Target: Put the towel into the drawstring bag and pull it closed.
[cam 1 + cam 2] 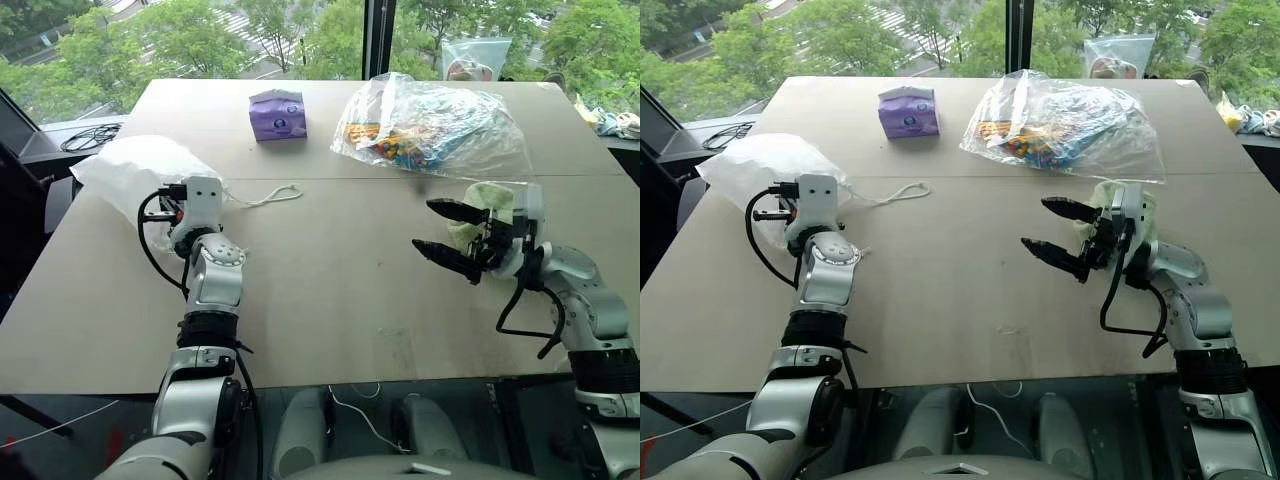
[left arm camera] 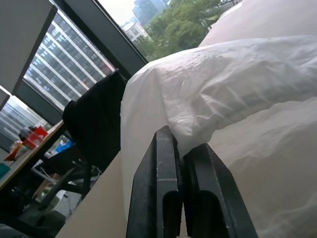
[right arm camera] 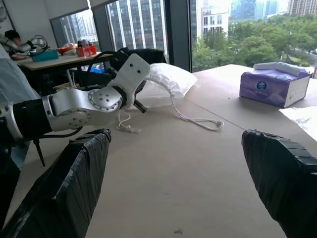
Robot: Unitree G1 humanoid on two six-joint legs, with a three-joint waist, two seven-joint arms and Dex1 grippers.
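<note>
Hidden and cut-off parts of the scene

The left gripper (image 2: 181, 148) has its fingertips closed on the edge of the white bag (image 1: 135, 170), and the pinched spot can be seen in the left wrist view; from the head views the wrist block covers it. The towel (image 1: 487, 205) sits mostly behind the right gripper (image 1: 447, 232) and its wrist, only a pale green edge showing. The clear plastic bag (image 1: 430, 125) holds colourful items too jumbled to tell apart. The cord (image 1: 268, 197) runs under the left wrist at one end
</note>
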